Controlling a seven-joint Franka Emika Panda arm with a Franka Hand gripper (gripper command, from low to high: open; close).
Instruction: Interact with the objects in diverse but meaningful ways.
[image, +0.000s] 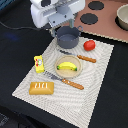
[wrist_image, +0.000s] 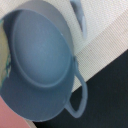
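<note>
Directly beneath the gripper (image: 64, 26) sits the grey-blue pot (image: 68, 36) on the striped mat's (image: 97, 80) far edge (fingers spread wide open). Nearby lie the tomato (image: 89, 45), knife (image: 80, 57) and a banana (image: 68, 65) on its plate (image: 59, 72).

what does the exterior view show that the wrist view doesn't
Only the exterior view shows the yellow banana in a shallow beige bowl, the red tomato, the golden-brown bread loaf, the yellow packet with red print, the wooden-handled fork and knife, and the white robot arm.

Both views show the pot's bare inside.

Both show the grey-blue pot and the striped cloth mat.
</note>
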